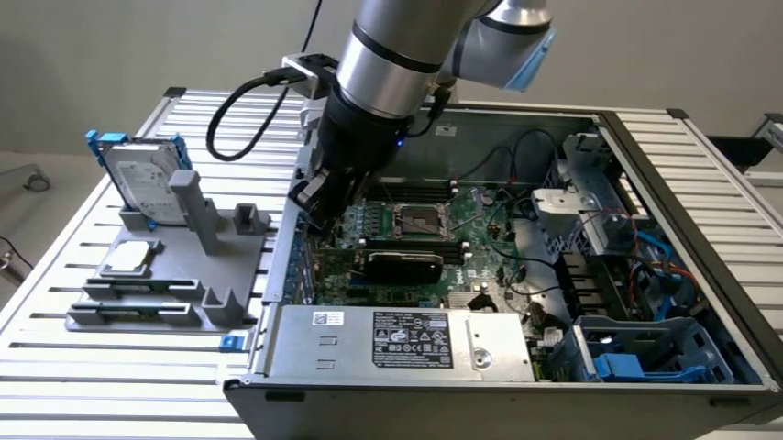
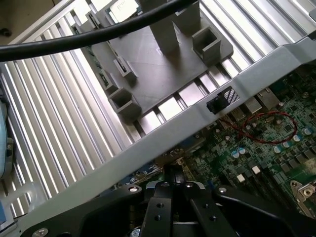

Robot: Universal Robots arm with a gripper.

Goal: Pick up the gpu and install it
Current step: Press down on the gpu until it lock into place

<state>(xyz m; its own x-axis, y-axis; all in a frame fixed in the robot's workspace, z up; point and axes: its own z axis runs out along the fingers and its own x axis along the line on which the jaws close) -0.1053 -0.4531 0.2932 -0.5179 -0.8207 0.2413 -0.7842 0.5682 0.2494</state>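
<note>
The gpu (image 1: 404, 265) shows its glossy black shroud inside the open computer case, standing on the green motherboard (image 1: 471, 243) just below the processor socket. My gripper (image 1: 314, 213) hangs just inside the case wall on the exterior view's left, up and to the left of the gpu's shroud. In the wrist view the gripper (image 2: 173, 178) is shut, its black fingers pressed together with nothing visible between them. It hovers over the motherboard (image 2: 256, 148) beside the case wall (image 2: 197, 118).
Outside the case, a grey fixture (image 1: 159, 275) (image 2: 148, 64) holds a silver hard drive in a blue frame (image 1: 141, 179) and a small silver processor chip (image 1: 132, 258). The power supply (image 1: 404, 339) and blue drive bays (image 1: 636, 353) crowd the near side. A black cable (image 2: 98, 34) crosses the wrist view.
</note>
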